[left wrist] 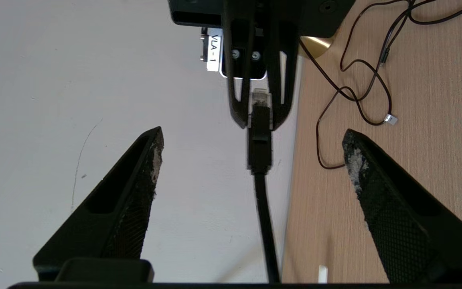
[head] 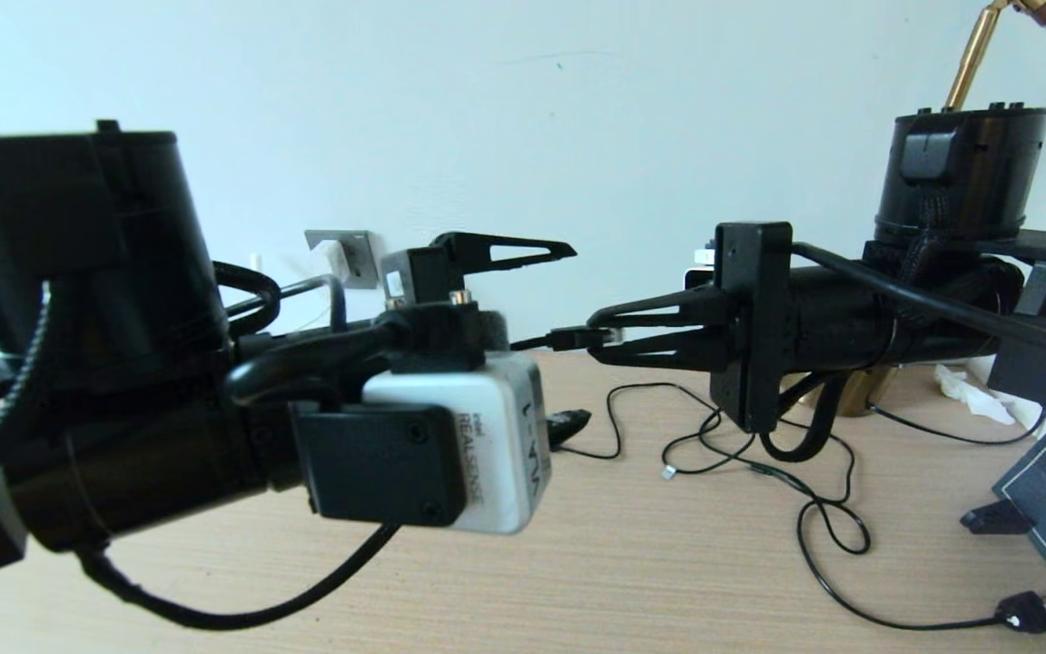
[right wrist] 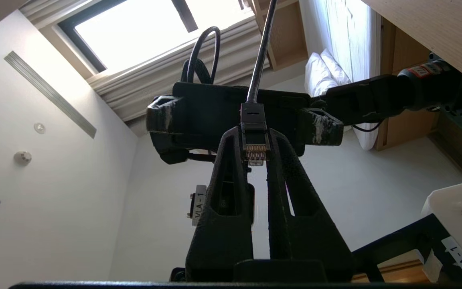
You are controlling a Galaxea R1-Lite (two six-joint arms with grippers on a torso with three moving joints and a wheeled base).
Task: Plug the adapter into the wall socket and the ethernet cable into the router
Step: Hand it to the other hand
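The clear-clipped plug of the thin black ethernet cable is being pinched by the right gripper; the left gripper is being held spread wide, empty, facing it.

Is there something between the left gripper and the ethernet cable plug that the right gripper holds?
Nothing visible stands between them. The left gripper is open, and the ethernet cable runs through the free gap between its fingers without touching them. The right gripper is shut on the plug just beyond, above the wooden table.
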